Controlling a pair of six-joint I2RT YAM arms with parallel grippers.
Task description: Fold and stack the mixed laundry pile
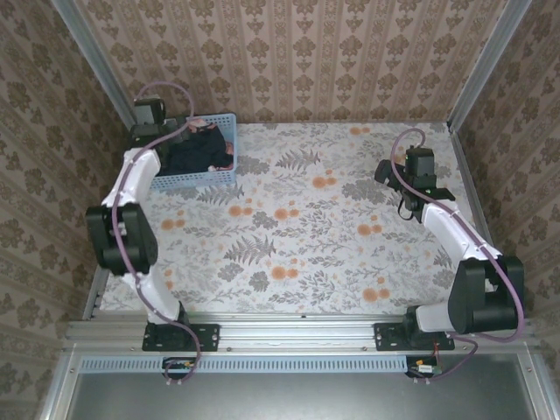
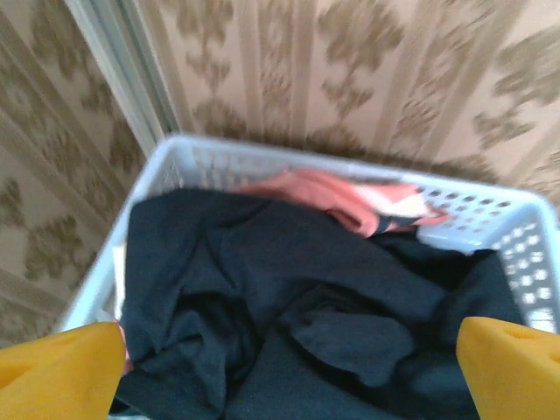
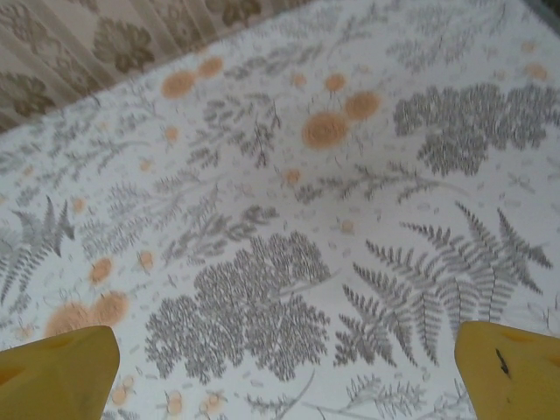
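Closer, coral garment (image 2: 306, 188) against navy garment (image 2: 289, 297)

Overhead camera looks down from behind; wrist cameras sit close: left on the far-left light blue perforated plastic basket (image 2: 262, 154), right on floral tablecloth (image 3: 289, 201).

The basket (image 1: 197, 182), at ten o'clock on the desk (image 1: 306, 227), is made of smooth, perforated plastic with a slight sheen. The navy garment (image 2: 262, 289) in it is seen as soft, matt, creased cloth. The pink garment (image 2: 306, 188) at its twelve o'clock is matt cloth too. The desk is covered with a matt printed sheet. The fingers (image 2: 61, 367) of the left gripper (image 2: 284, 376) and of the right gripper (image 3: 284, 372) are faced in matt yellow material. The rail (image 1: 297, 332) at six o'clock is dull metal, and the walls (image 1: 297, 52) are papered.
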